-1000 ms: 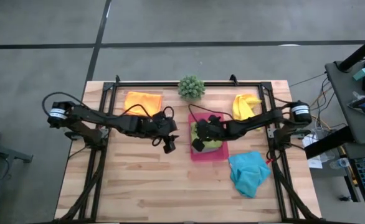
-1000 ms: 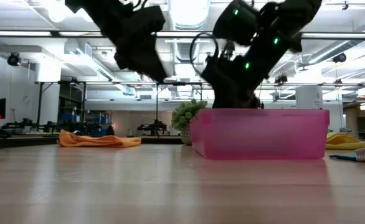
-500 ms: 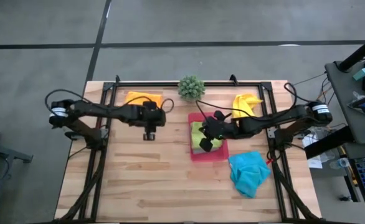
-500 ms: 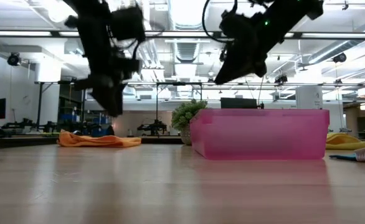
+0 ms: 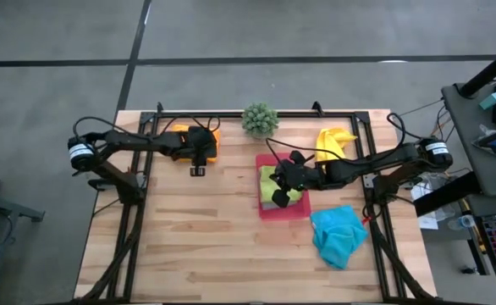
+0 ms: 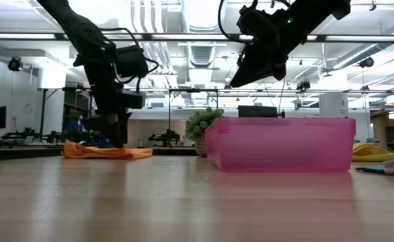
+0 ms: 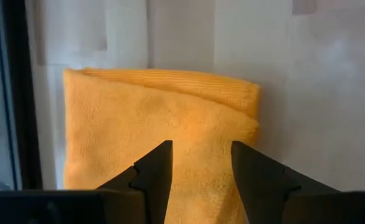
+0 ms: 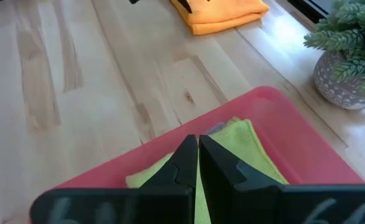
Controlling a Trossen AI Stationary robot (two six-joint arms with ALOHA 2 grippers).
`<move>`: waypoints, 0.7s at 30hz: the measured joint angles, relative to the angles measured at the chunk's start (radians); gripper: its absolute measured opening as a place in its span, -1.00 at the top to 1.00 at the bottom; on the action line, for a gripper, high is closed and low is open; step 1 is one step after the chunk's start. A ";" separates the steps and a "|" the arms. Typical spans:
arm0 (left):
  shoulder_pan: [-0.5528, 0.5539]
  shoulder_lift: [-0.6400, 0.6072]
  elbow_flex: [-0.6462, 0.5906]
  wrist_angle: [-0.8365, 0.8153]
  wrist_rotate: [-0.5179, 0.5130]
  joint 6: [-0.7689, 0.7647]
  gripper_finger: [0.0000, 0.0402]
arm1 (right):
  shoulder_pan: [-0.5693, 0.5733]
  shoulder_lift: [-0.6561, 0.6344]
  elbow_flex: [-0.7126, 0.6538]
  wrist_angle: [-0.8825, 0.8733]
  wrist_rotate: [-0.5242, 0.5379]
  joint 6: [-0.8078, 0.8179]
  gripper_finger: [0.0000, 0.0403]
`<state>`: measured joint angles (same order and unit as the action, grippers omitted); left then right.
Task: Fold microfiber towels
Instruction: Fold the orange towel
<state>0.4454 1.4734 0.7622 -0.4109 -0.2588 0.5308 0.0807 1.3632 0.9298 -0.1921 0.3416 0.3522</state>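
Hovering over the folded orange towel (image 7: 161,121) at the tabletop's (image 5: 197,246) far left, your left gripper (image 7: 201,165) is holding its jaws apart; your right gripper (image 8: 198,155), jaws closed, is hanging above the lime green towel (image 8: 245,146) in the pink tray (image 8: 294,121).

One camera looks straight down on the whole table (image 5: 231,246). Another sits at tabletop level, facing across into the room. Each wrist camera looks closely past its own fingers. The overhead, low and right wrist views share the pink tray (image 5: 283,209) (image 6: 281,144) (image 8: 282,118).
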 joint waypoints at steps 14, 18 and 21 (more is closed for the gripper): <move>0.001 0.000 -0.003 -0.022 0.019 -0.051 0.26 | 0.000 0.001 -0.001 0.014 0.000 0.004 0.96; 0.002 0.000 -0.005 -0.007 0.019 -0.052 0.26 | 0.000 0.001 -0.001 0.019 0.000 0.004 0.96; 0.009 0.000 -0.017 0.003 0.019 -0.051 0.30 | 0.000 0.001 -0.001 0.019 0.000 0.005 0.96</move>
<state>0.4540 1.4731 0.7451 -0.4076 -0.2401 0.4793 0.0811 1.3643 0.9291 -0.1734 0.3416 0.3576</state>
